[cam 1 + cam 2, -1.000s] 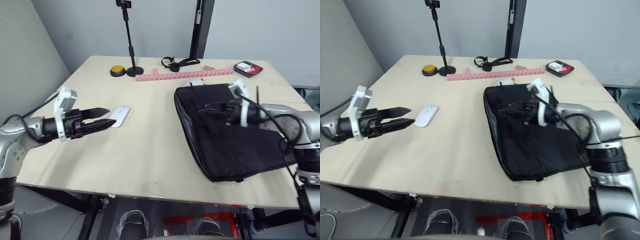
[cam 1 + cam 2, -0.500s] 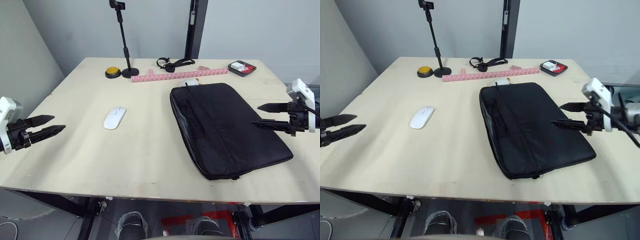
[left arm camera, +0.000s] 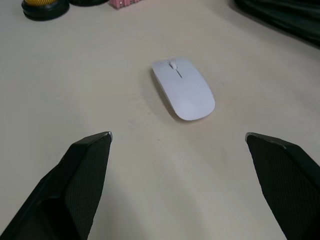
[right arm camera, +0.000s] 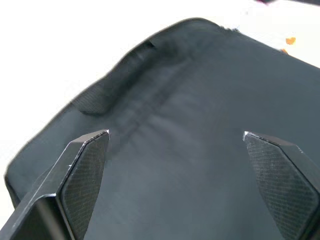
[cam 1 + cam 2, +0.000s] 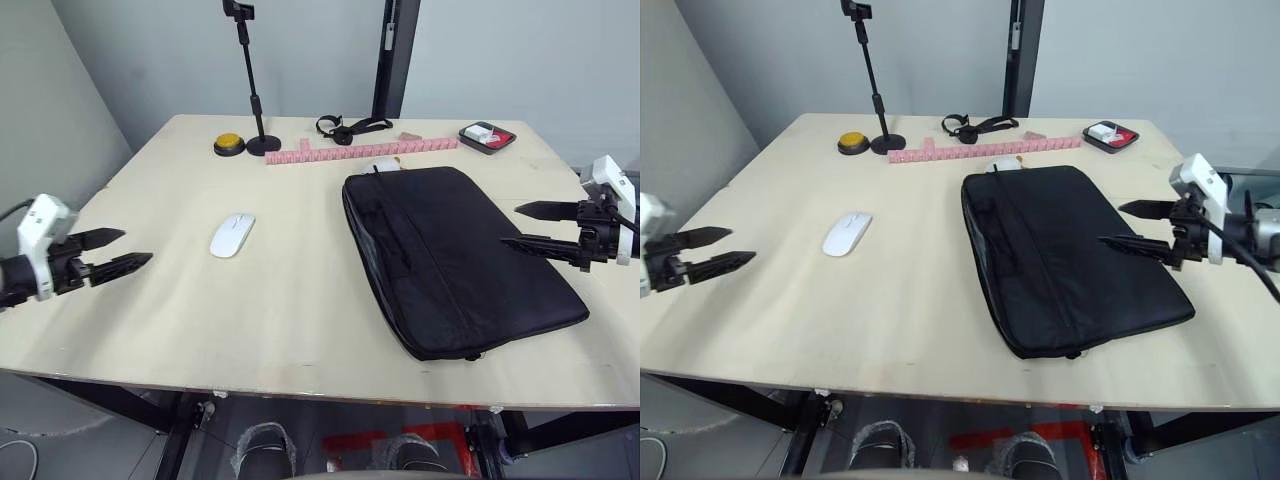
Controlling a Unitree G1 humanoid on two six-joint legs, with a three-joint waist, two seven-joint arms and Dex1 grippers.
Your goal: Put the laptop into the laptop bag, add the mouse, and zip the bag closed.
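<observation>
The black laptop bag (image 5: 455,255) lies flat on the right half of the table, its handles along its left edge. The white mouse (image 5: 232,235) rests left of the table's middle, also in the left wrist view as the mouse (image 3: 183,89). My left gripper (image 5: 128,250) is open, low over the table's left edge, pointing at the mouse with a gap between them. Over the bag's right edge hovers my right gripper (image 5: 528,226), open and empty; its fingers (image 4: 82,170) frame the bag's fabric. The laptop is out of view.
Along the back edge stand a black phone stand (image 5: 264,143), a yellow button (image 5: 230,143), a pink strip of blocks (image 5: 360,151), a black strap (image 5: 350,127) and a red tray (image 5: 487,136). A lumpy white thing (image 5: 385,164) sits behind the bag.
Over the second both arms drew back from the mouse and the bag to the table's sides. In the last half second the left gripper came back a little toward the mouse; the right stayed.
</observation>
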